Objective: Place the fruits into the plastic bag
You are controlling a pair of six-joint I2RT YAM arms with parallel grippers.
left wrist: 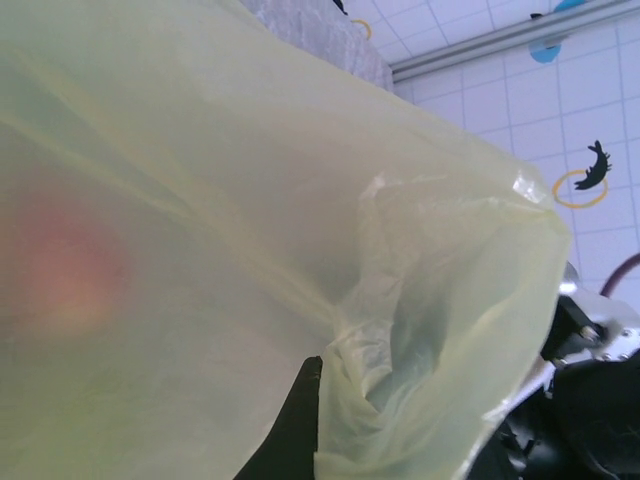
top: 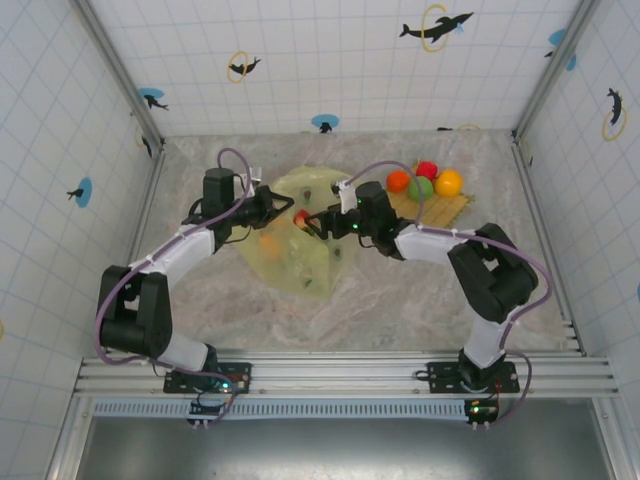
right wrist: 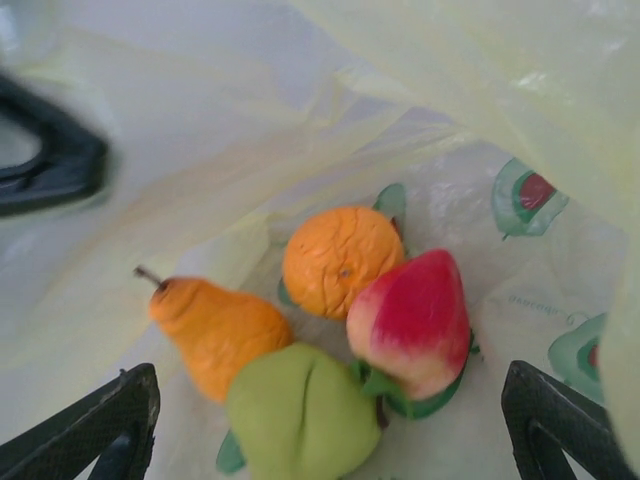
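Marble-patterned tabletop [top: 400, 300], enclosed by white tiled walls [top: 330, 60] bearing dolphin decals. Top external view: plastic bag [top: 300, 245], translucent yellow-green, lies crumpled at centre; left gripper [top: 272, 207] is clamped tight on the bag's left rim; right gripper [top: 312, 220] is at the bag's mouth from the right. A woven mat [top: 452, 208] sits to the right and behind, well apart from the bag, carrying four fruits: orange ball [top: 398, 181], red ball [top: 427, 170], green ball [top: 420, 188] and yellow-orange ball [top: 449, 183]. Left wrist view: crinkled bag film close to the lens, a pinkish-orange glow through it at left; one dark finger [left wrist: 295, 440] is pressed against a gathered fold. Right wrist view: interior of the bag, holding four fruits in a touching cluster — dimpled orange [right wrist: 340, 258], red-and-cream peach [right wrist: 412, 325], green fruit [right wrist: 300, 420] and orange pear [right wrist: 215, 330]. The right fingers [right wrist: 100, 425] are spread wide at the lower corners, gripping nothing.
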